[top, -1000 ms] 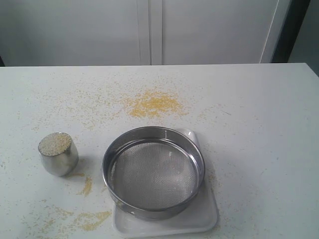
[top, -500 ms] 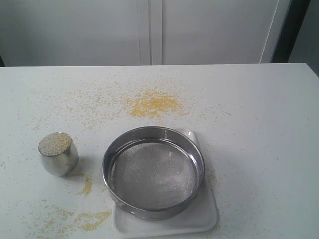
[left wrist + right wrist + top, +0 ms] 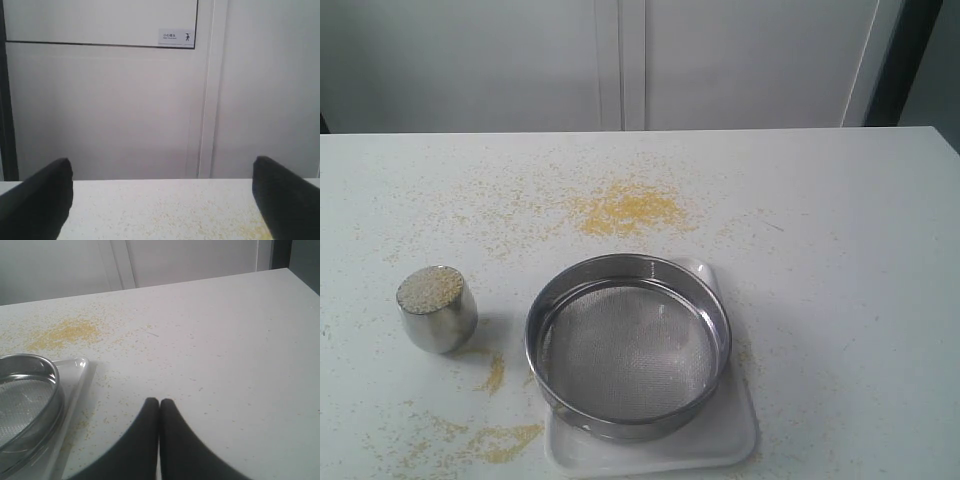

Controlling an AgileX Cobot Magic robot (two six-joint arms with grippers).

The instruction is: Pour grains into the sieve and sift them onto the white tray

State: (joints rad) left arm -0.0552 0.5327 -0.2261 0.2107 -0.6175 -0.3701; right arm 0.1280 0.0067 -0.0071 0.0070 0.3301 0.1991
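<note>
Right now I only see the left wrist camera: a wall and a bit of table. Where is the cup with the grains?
Observer: The steel cup stands upright on the table, left of the sieve. It is full of grains, and no hand touches it.
Operator: Is anything in the sieve?
Observer: No, only bare mesh shows. It sits on the white tray.
Operator: What's my other hand doing?
Observer: The right hand is shut and empty, near the tray's edge.
</note>
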